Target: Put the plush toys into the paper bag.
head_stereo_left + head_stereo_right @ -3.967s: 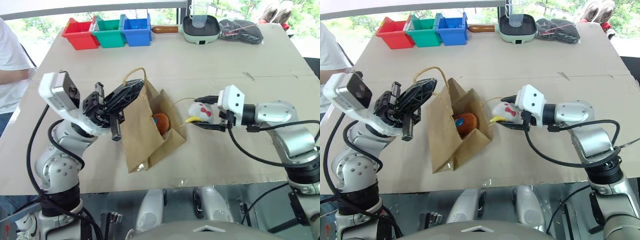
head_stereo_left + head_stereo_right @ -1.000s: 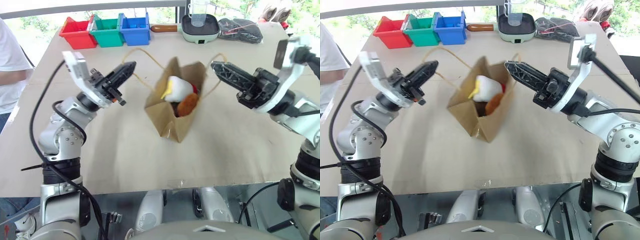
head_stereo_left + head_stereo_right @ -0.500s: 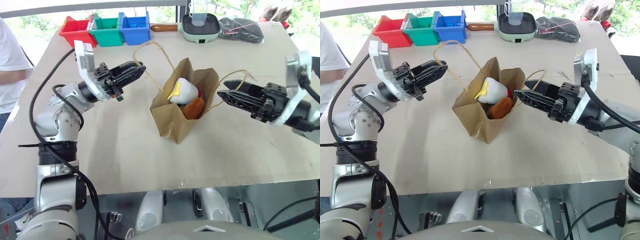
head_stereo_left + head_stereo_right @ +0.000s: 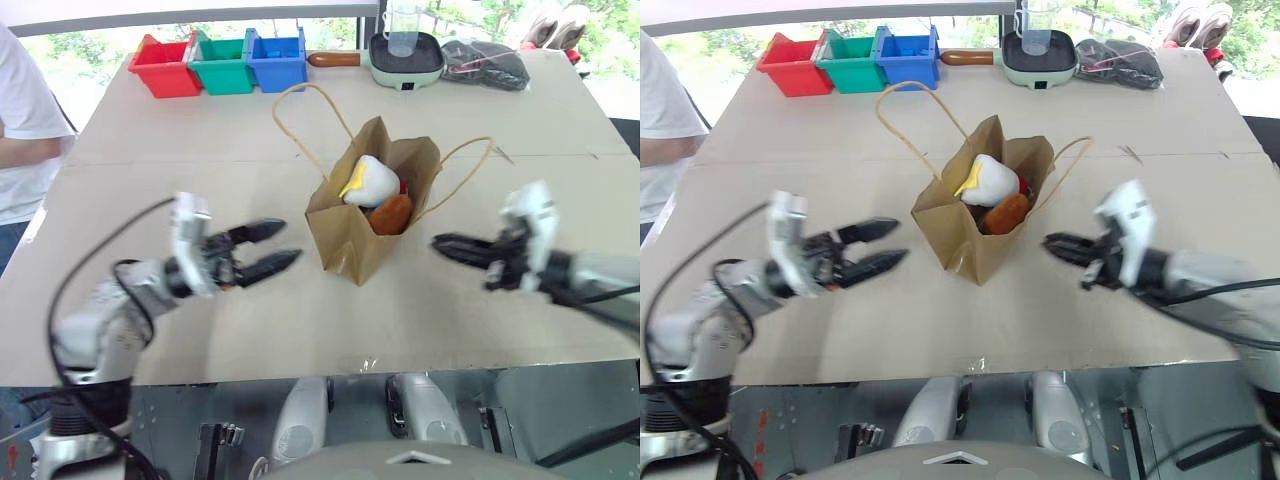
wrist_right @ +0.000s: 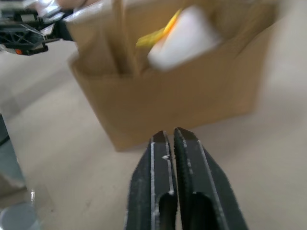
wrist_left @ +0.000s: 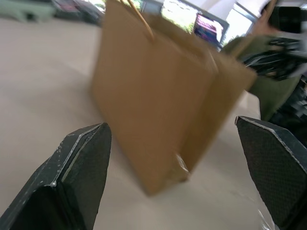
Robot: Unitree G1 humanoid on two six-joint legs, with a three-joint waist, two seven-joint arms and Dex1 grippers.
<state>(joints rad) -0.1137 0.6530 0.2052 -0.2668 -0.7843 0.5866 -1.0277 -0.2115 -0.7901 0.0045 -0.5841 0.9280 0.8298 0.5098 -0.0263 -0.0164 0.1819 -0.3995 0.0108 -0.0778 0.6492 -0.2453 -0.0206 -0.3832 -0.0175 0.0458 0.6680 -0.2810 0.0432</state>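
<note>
Now both grippers have let go of the paper bag (image 4: 350, 235) handles.

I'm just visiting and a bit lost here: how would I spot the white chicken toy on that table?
Find the brown paper bag standing open mid-table, between the left gripper and right gripper. The white chicken pokes out of its top. Its white body and yellow beak set it apart from the brown bear tucked beside it.

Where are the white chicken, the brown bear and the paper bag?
white chicken (image 4: 371, 182), left eye view, on its white body.
brown bear (image 4: 391, 213), left eye view, on the brown fur showing in the bag's mouth.
paper bag (image 4: 345, 237), left eye view, on its front wall.
</note>
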